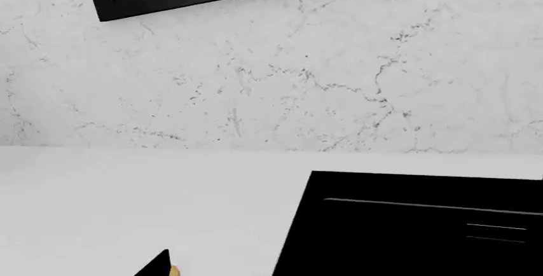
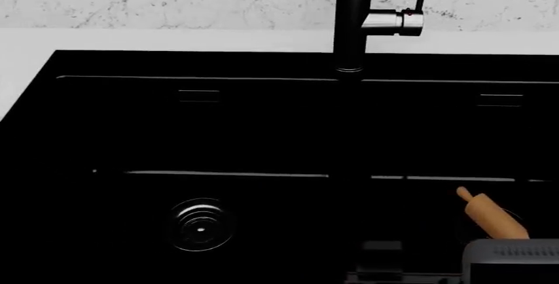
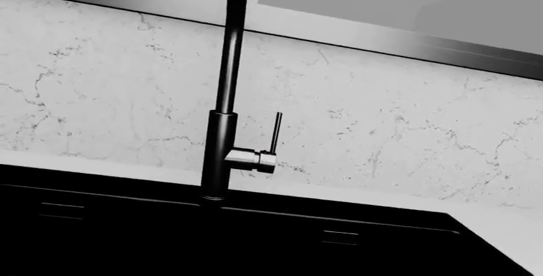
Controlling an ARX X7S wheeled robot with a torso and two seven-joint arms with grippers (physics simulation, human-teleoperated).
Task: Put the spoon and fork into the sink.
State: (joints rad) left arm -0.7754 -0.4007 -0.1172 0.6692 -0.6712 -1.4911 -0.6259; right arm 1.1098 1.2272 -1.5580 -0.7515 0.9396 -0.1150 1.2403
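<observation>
The black double-basin sink [image 2: 175, 61] fills the head view, with a ringed chrome drain [image 2: 201, 224] in its left basin. In the left wrist view one sink corner [image 1: 407, 187] lies beyond the white counter. Only one dark fingertip [image 1: 159, 266] of my left gripper shows there, at the frame's edge over the counter. A small orange-tan sliver [image 1: 174, 271] sits right against it; too little shows to tell whether it is the spoon. The fork is out of view. My right gripper's jaws are lost against the black sink [image 3: 339, 215] in the right wrist view.
A tan rolling pin [image 2: 491, 217] lies in the right basin. The tall black faucet [image 2: 352, 22] [image 3: 222, 130] rises behind the divider, its side lever [image 3: 275, 133] upright. A grey ridged robot part [image 2: 514, 261] and a dark block [image 2: 381, 259] show at the near edge. A marble backsplash [image 1: 271, 85] stands behind.
</observation>
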